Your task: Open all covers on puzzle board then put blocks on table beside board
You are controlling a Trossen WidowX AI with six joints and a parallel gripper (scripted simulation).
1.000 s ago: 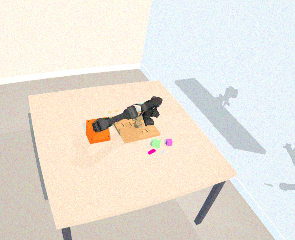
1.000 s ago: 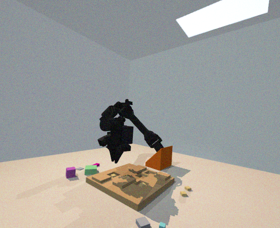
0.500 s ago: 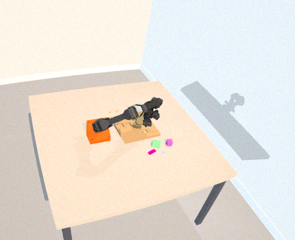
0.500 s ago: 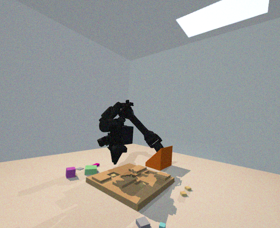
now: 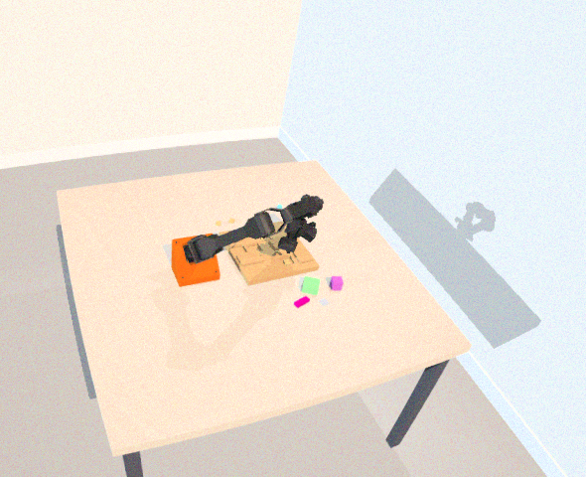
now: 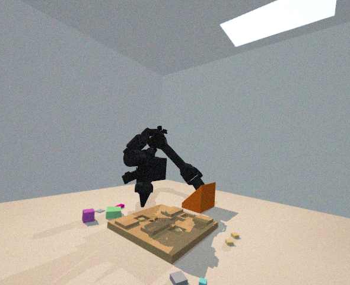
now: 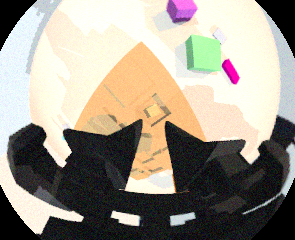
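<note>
The wooden puzzle board (image 5: 283,272) (image 6: 138,241) (image 7: 137,65) lies flat. A small yellow block (image 6: 142,218) (image 7: 153,110) sits in an uncovered square well. Another uncovered well holds a pale yellow block (image 6: 178,229). Raised wooden covers show in the exterior view: one at the left corner (image 6: 126,222), one in the middle (image 6: 156,226), one at the back (image 6: 172,211) and one at the right (image 6: 203,219). My gripper (image 6: 142,206) (image 7: 154,122) is partly open and empty, pointing down above the board. The arm hides part of the board in the top view.
A green block (image 5: 310,285) (image 6: 113,212), purple block (image 5: 336,282) (image 6: 88,215) and magenta bar (image 5: 301,301) lie beside the board. Two small yellow blocks (image 6: 235,235) (image 6: 229,242), a grey block (image 6: 178,277) and a cyan block (image 6: 203,281) lie elsewhere. The orange base (image 5: 198,274) stands near the board.
</note>
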